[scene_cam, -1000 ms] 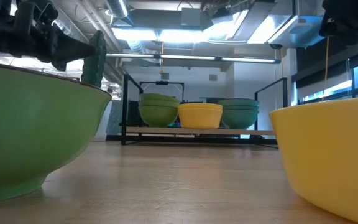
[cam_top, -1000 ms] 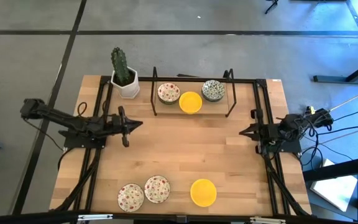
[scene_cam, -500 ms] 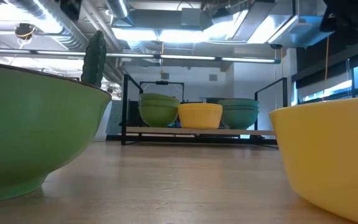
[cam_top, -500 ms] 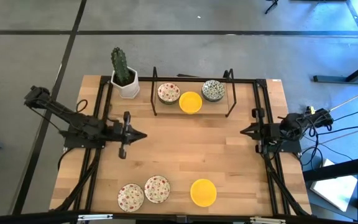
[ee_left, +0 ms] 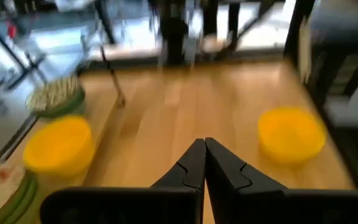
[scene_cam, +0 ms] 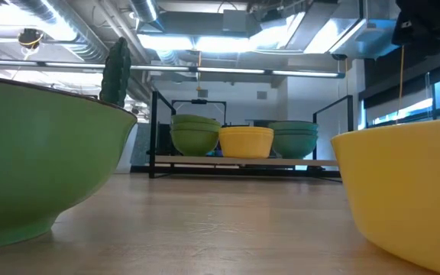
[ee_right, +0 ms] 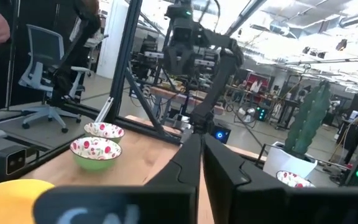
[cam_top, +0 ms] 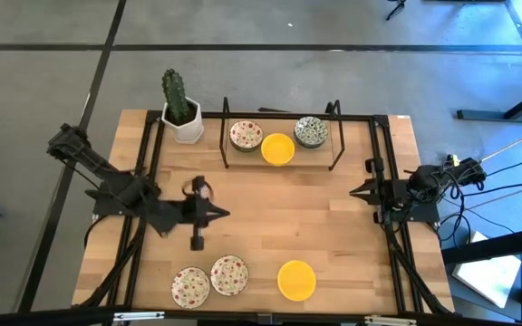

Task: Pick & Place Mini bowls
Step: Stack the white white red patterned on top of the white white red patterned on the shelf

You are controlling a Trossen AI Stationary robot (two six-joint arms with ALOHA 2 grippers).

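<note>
Up close, the mini bowls are small, round and shallow: two red-speckled white ones [cam_top: 190, 286] [cam_top: 229, 274] and a plain yellow one [cam_top: 296, 280] along the table's [cam_top: 279, 213] near edge, three stacks more on the black rack [cam_top: 282, 138]. The left gripper [cam_top: 219, 215] hangs over mid-table, fingers pressed together; the right gripper [cam_top: 354, 191] waits by the right edge, fingers together.

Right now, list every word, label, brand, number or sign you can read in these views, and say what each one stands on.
None can be read.
The mini bowls carry only patterns or plain yellow, no lettering.
The cactus pot shows no label.
The wooden table has no markings.
Lit screens in the room behind, seen from the right wrist view, are too small to read.
</note>
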